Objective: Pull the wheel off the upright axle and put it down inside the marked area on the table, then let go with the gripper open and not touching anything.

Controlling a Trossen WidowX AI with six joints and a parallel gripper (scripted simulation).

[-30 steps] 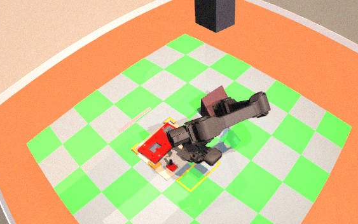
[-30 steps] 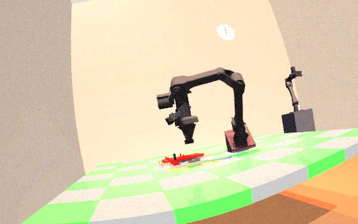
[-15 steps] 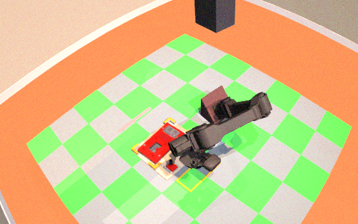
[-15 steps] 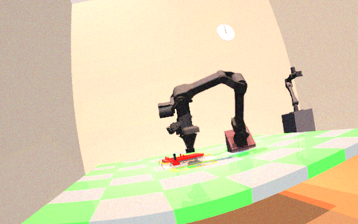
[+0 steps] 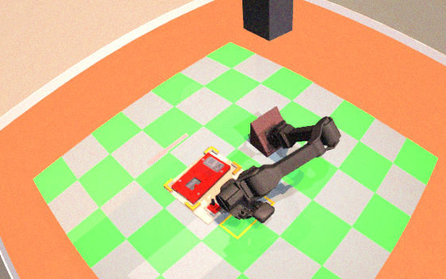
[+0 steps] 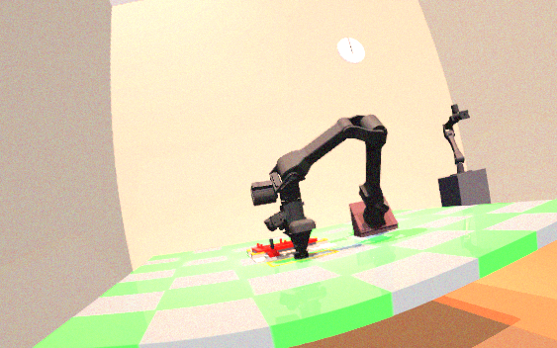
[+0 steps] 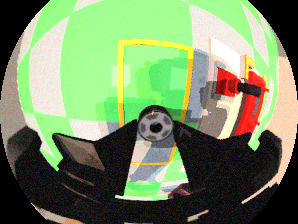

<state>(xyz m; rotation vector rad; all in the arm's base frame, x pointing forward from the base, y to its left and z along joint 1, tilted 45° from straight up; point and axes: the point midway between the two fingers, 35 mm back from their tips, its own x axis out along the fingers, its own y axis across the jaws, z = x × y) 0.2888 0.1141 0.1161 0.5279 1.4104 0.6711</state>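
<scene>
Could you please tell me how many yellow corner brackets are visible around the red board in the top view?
4: far corner, right corner, near corner and left corner of the red board. None appears hidden, though the arm reaches in close beside the right one.
</scene>
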